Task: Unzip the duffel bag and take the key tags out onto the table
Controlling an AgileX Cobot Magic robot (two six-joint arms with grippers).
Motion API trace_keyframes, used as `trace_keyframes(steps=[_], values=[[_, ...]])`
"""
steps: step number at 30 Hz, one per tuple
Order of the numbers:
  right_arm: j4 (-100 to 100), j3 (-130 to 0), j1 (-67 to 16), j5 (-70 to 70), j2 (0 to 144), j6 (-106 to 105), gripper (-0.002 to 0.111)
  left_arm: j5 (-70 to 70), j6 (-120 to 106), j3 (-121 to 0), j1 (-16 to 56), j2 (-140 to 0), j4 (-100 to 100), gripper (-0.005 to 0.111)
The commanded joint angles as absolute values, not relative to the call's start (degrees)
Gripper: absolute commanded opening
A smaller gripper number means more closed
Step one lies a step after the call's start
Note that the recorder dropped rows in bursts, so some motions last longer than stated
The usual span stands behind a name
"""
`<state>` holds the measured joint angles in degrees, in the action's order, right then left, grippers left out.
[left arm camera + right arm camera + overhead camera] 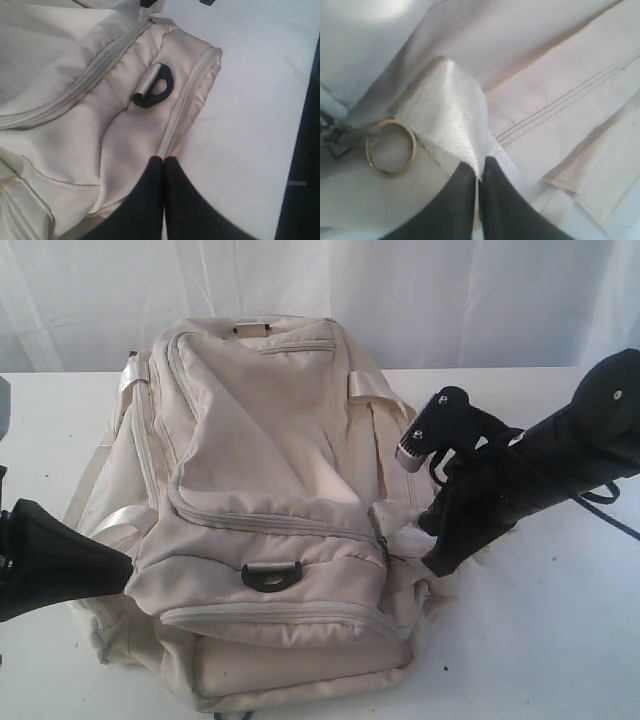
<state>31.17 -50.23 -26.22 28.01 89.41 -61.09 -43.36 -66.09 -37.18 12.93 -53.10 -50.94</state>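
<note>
Right jaws tight on shiny woven strap (447, 110)

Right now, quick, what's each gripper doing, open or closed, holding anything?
Left gripper: closed, nothing visibly held.
Right gripper: closed on the shiny strap.

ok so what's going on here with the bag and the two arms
Two robot arms are at a cream duffel bag lying on the white table. The right tool is shut on a shiny webbing strap at the bag's side, beside a metal ring. The left tool is shut, its tips at a zip seam near the black D-ring. The zips in view look closed, and no key tags are in sight.
</note>
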Motion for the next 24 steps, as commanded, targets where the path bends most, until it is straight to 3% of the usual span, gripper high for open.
trace_keyframes(steps=[1,10,19,24], values=[[31.3,-52.1,-26.3,30.3,83.0,-56.3,0.000,-44.6,-66.4,-37.1,13.4,-53.1,-52.0,0.000],[31.3,-54.2,-26.3,36.1,70.9,-46.7,0.000,-44.8,-69.7,-38.0,13.4,-53.1,-62.7,0.000],[31.4,-54.2,-26.3,35.7,69.9,-30.9,0.000,-46.3,-84.7,-47.4,13.4,-57.1,-77.5,0.000],[31.4,-54.2,-26.3,35.7,69.9,-24.8,0.000,-45.9,-86.7,-50.6,17.8,-62.9,-78.5,0.000]])
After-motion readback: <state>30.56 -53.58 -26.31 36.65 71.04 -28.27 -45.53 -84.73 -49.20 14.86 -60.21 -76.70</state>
